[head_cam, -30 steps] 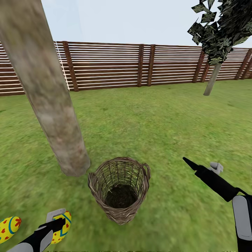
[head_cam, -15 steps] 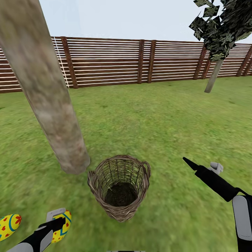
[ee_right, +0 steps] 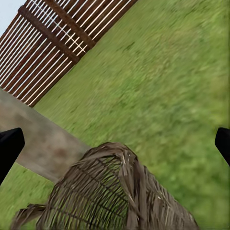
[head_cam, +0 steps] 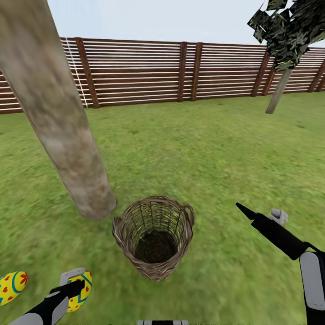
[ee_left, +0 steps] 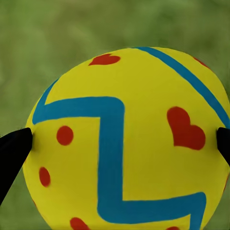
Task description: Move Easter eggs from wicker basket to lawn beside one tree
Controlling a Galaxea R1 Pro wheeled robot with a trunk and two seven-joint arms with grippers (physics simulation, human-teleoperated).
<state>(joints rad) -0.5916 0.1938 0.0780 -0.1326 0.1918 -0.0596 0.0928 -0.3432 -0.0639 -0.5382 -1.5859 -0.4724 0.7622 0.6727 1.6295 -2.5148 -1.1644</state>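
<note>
My left gripper (head_cam: 76,288) is shut on a yellow Easter egg (ee_left: 129,139) with red hearts and a blue zigzag, held low over the lawn (head_cam: 216,149) at the near left. A second egg (head_cam: 12,286) lies on the grass further left. The third egg is out of view. The wicker basket (head_cam: 153,266) stands upright in front of me, its inside looking empty, close to the foot of the thick grey-brown tree (head_cam: 67,135). My right gripper (head_cam: 258,210) hangs open to the right of the basket, nothing between its fingers.
A brown slatted fence (head_cam: 180,72) closes off the far side of the garden. A thin-trunked tree (head_cam: 279,90) with dark foliage stands at the far right. Open grass stretches between the basket and the fence.
The whole picture has shifted a little, so the camera has moved. Both grippers and the held egg keep their places relative to each other, while the basket has shifted up a little relative to them.
</note>
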